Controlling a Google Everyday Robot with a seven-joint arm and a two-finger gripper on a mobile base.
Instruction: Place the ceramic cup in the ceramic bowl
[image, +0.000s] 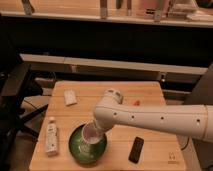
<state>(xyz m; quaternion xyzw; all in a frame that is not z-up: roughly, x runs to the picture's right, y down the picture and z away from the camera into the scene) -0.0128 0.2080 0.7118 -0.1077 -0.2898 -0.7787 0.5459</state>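
Main risk, judged from here: cup (91, 135) dropped or let go at a tilt, tipping against the bowl (88, 146) wall, knocking ceramic on ceramic and rolling out onto the table (150, 105). Lesser risk: bowl shoved toward the near table edge by the arm (150, 118) pressing down, or bottle (51, 136) at 9 o'clock of the bowl toppled if the bowl slides that way.

Largest to smallest. Table: wooden, carrying everything. Arm: reaching in from 3 o'clock, across the table. Bowl: green, near the front edge; holding the cup's lower end, apparently nothing else. Gripper (95, 131): over the bowl's 12 o'clock rim, at the cup; finger spread and actual grasp cannot be told. Cup: pale, tilted, inside the bowl's outline. Phone (136, 149): at 3 o'clock of the bowl, apart. Small white packet (70, 97): at 11 o'clock, well apart.
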